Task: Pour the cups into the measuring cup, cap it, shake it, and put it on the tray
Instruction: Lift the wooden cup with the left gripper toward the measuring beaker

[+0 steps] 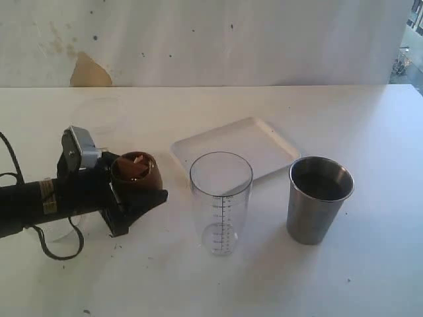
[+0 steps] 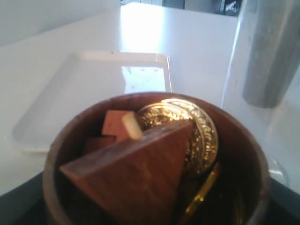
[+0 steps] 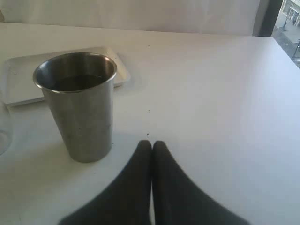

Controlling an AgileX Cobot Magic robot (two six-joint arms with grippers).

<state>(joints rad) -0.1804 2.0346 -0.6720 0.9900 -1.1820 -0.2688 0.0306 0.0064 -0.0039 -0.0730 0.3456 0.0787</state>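
Observation:
My left gripper [image 1: 141,185] is shut on the brown wooden cup [image 1: 135,173], its black fingers [image 1: 149,198] at the cup's sides. In the left wrist view the wooden cup [image 2: 255,159] holds a wooden wedge [image 2: 136,173], small blocks and gold coins [image 2: 199,133]. The clear measuring cup [image 1: 221,205] stands upright and looks empty, just right of the wooden cup. The steel tumbler [image 1: 318,198] [image 3: 79,108] stands further right. Behind them lies the white tray [image 1: 238,142] [image 2: 93,79]. My right gripper [image 3: 151,143] is shut and empty, beside the tumbler; it is out of the exterior view.
A frosted cup [image 1: 61,229] sits under the left arm near a black cable [image 1: 56,254]. A faint clear dome lid [image 1: 99,112] lies at the back left. A pale wall [image 1: 211,39] closes the table's far side.

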